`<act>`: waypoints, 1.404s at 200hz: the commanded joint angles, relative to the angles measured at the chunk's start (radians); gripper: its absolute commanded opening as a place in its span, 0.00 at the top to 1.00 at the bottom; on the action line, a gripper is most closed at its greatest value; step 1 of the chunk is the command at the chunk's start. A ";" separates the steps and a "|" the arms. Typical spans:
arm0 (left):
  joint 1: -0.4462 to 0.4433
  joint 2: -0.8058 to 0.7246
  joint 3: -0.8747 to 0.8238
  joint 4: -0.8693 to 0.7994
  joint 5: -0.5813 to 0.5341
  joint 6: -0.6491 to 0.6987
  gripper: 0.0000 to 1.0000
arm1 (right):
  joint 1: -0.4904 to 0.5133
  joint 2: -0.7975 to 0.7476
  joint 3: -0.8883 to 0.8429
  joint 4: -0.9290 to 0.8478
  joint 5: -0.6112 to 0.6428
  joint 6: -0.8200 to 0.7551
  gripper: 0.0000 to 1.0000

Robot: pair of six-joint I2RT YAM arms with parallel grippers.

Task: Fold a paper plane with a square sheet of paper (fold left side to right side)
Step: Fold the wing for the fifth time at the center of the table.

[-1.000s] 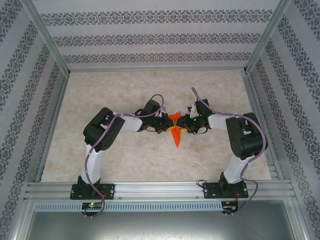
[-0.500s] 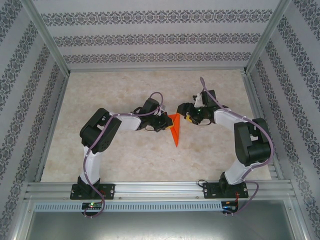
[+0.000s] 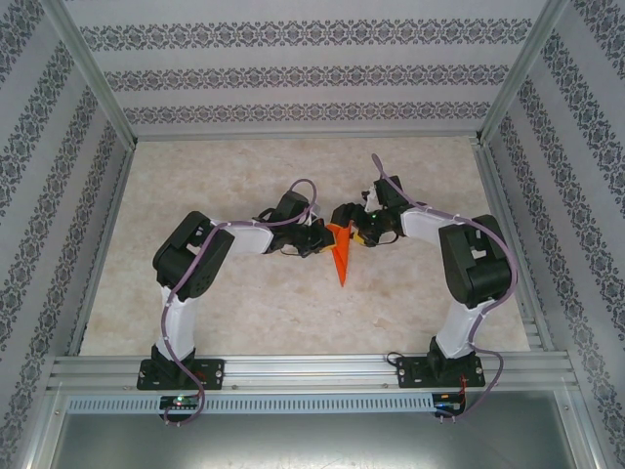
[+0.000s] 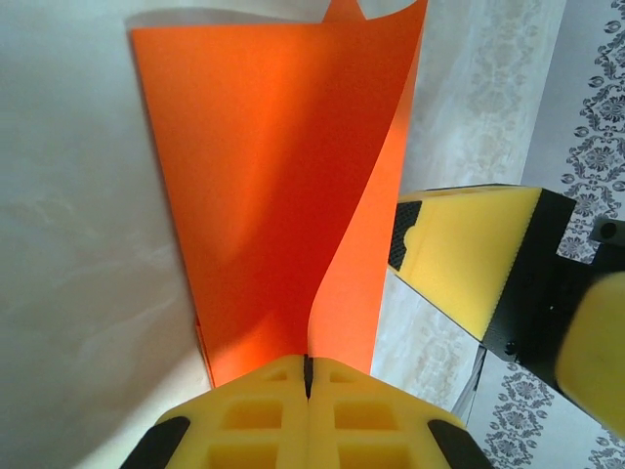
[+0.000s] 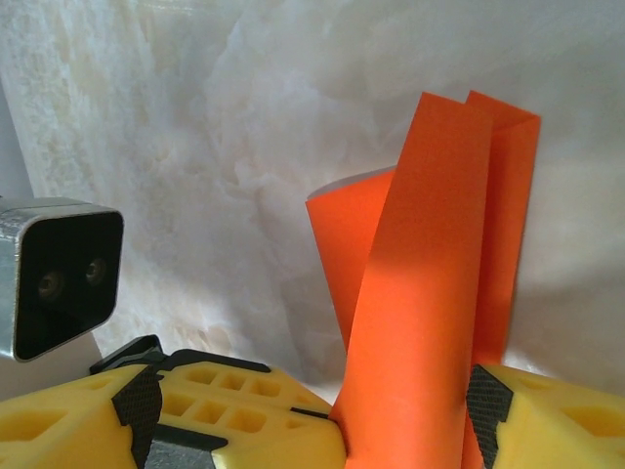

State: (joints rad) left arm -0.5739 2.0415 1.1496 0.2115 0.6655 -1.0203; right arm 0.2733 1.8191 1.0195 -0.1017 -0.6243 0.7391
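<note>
The square sheet of paper [image 3: 341, 254] is bright orange and folded into a narrow dart pointing toward the near edge, in the middle of the table. My left gripper [image 3: 318, 240] sits at its left side. In the left wrist view the left gripper [image 4: 308, 366] is shut on the sheet's edge, and a flap of the orange paper [image 4: 283, 195] curls upward from between the fingers. My right gripper [image 3: 352, 228] is at the sheet's upper right. In the right wrist view the right gripper [image 5: 405, 425] is open, with a raised strip of the paper [image 5: 430, 293] standing between its spread fingers [image 5: 244, 420].
The marble-patterned table [image 3: 234, 303] is ringed by aluminium rails and patterned walls [image 3: 293, 73]. The right gripper's yellow finger [image 4: 469, 254] shows close beside the paper in the left wrist view. The left arm's camera housing [image 5: 59, 278] appears at the left of the right wrist view.
The right gripper opened and let go of the paper, drew back up and right, then came in again around the raised flap. The left gripper stayed shut on the sheet.
</note>
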 commanded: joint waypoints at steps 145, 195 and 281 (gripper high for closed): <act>0.023 -0.015 0.040 -0.115 -0.015 0.125 1.00 | 0.035 0.121 0.109 -0.114 0.054 -0.044 0.13; 0.030 0.018 0.067 -0.134 -0.013 0.138 1.00 | 0.044 0.137 0.124 -0.142 0.066 -0.064 0.13; 0.036 0.049 0.076 -0.146 -0.020 0.148 1.00 | 0.052 0.137 0.123 -0.149 0.071 -0.069 0.13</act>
State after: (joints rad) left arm -0.5537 2.0754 1.2152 0.0902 0.6533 -0.9005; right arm 0.3058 1.9205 1.1397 -0.2058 -0.5903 0.6956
